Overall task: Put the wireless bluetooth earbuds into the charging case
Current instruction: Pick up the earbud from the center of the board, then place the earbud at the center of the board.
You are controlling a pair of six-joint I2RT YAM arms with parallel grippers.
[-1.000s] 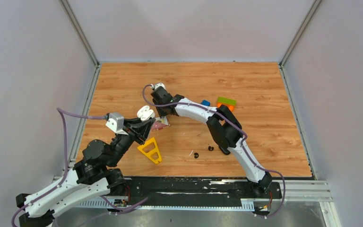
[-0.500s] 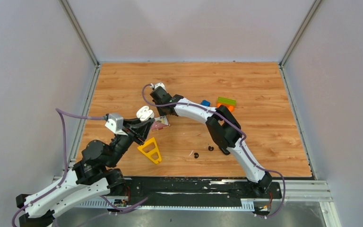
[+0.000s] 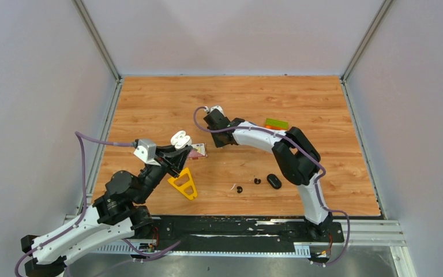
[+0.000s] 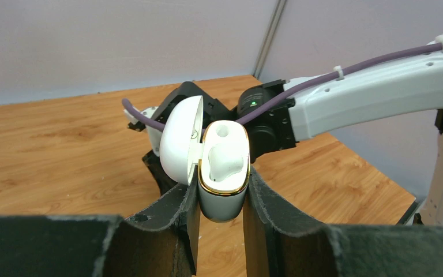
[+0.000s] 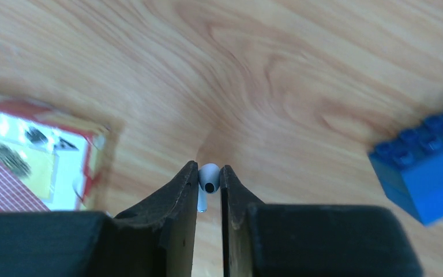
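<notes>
I have the left gripper [image 4: 220, 189] clamped on the open charging case [image 4: 222, 205], one white earbud [image 4: 222, 164] seated inside | right gripper [image 5: 209, 171] pinches a second white earbud [image 5: 209, 181] between its tips | blue block [image 5: 424, 173] off to their right

Clear air separates the right hand [image 5: 209, 173] from the charging case [image 4: 222, 202]; a blue block [image 5: 421, 173] stands nearby.

Wood-grain table [image 3: 150, 104]: a yellow triangular piece [image 3: 183, 184] lies near the front edge. Nearby, a black earbud [image 3: 239, 188] and a second black earbud [image 3: 257, 180] sit beside a black oval case [image 3: 274, 181]. Farther back are a printed card [image 3: 196, 152], a blue block [image 5: 427, 173] and a green block [image 3: 276, 123].
</notes>
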